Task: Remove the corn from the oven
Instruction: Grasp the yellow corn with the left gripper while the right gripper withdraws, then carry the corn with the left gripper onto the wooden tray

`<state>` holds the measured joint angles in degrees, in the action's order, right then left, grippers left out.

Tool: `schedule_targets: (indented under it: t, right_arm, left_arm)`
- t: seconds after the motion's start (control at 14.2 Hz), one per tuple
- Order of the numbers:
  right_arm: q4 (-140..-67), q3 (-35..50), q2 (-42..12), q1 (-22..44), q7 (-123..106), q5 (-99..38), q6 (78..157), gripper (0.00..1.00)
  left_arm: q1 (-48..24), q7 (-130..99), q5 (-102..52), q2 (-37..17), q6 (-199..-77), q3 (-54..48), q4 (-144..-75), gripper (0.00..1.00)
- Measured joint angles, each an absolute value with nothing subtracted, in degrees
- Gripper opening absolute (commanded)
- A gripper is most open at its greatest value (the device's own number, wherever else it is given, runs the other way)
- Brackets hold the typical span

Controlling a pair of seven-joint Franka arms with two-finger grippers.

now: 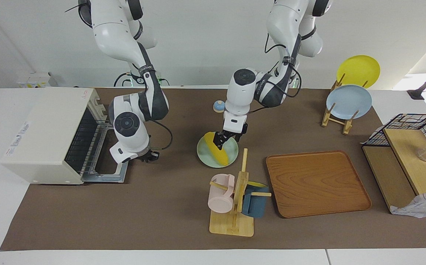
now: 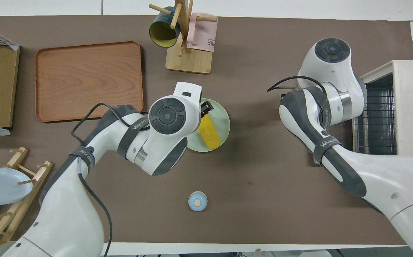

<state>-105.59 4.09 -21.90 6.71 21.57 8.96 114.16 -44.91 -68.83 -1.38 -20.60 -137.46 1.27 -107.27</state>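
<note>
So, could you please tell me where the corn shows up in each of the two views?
Facing view: the corn lies on the pale green plate at mid-picture, under the left hand.
Overhead view: the corn is on the same plate, just above centre.
Shared landmark: the mug rack, farther from the robots than the plate.

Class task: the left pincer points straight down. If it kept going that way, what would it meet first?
The corn: the left pincer is already at it, over the green plate. Whether it touches yet is unclear.
</note>
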Motion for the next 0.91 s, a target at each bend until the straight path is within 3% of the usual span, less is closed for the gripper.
schedule_targets:
  t: [0.07, 0.28, 0.56, 0.91]
  right_arm:
    - [-106.5, 4.11, -21.35, 6.26, 20.62, 9.36, 114.17, 0.06]
    - [-108.11, 4.12, -20.55, 4.98, 19.45, 10.78, 114.17, 0.06]
    - [-109.26, 4.25, -20.53, 4.9, 19.4, 11.86, 114.45, 0.06]
    - [-108.86, 5.16, -20.38, 5.02, 17.97, 17.6, 112.85, 0.06]
  left_arm:
    - [-45.73, -69.34, -1.38, -22.2, -138.36, 1.28, -106.49, 0.03]
    - [-47.11, -69.68, -1.35, -24.16, -137.98, 1.31, -105.66, 0.0]
    - [-44.79, -60.16, -0.66, -24.29, -122.85, 2.93, -98.35, 0.0]
    - [-27.63, -29.1, -1.2, -24.98, -117.71, 3.6, -96.23, 0.0]
